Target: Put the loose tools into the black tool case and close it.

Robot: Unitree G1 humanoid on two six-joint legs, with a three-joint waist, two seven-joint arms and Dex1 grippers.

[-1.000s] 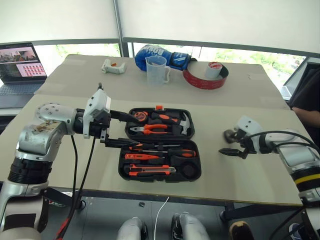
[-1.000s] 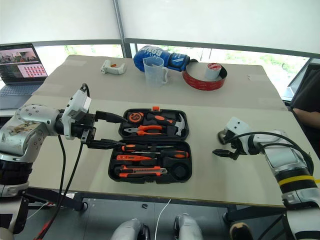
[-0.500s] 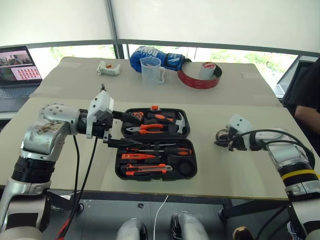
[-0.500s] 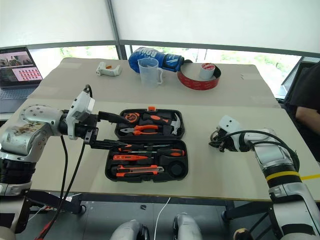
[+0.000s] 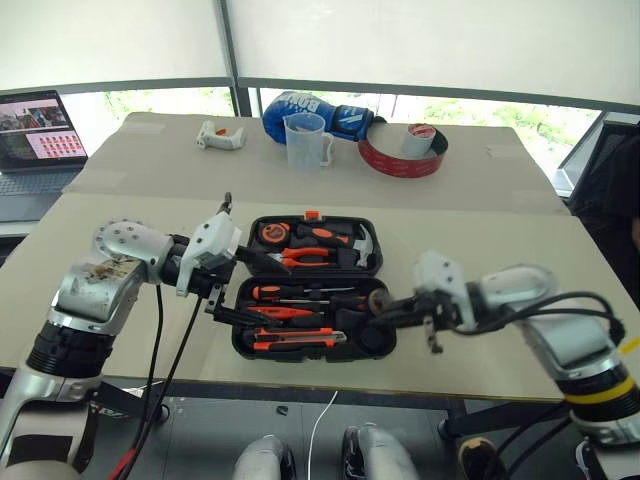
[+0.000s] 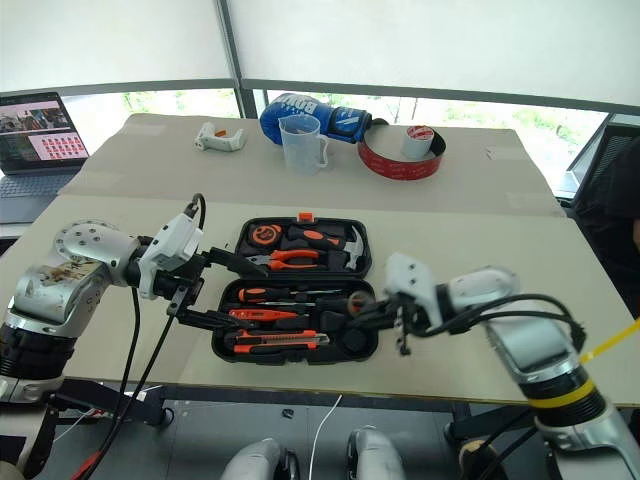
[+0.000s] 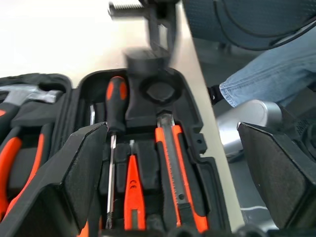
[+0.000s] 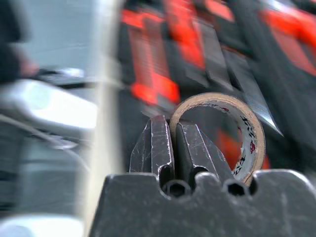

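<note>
The black tool case (image 5: 310,357) lies open at the table's middle, its orange latch (image 5: 314,214) on the far side. Its near half holds an orange-and-black screwdriver (image 5: 300,293), a slim red screwdriver (image 5: 275,312) and a utility knife (image 5: 300,340). My right gripper (image 5: 375,312) is shut on the wall of the small tan tape roll (image 8: 232,133), held over the case's near right corner, close to the round recess (image 7: 158,91). My left gripper (image 5: 255,290) stands open at the case's left edge with nothing between its pads (image 7: 84,173).
Pliers (image 5: 305,258), a hammer (image 5: 355,245) and a tape measure (image 5: 272,233) fill the case's far half. At the table's back stand a measuring cup (image 5: 305,140), a blue boxing glove and a big red tape roll (image 5: 405,150). A laptop (image 5: 40,130) sits far left.
My right gripper shut on the small tape roll out on the table at the right, then swung left with it to the case's near right corner. My left gripper dropped slightly.
</note>
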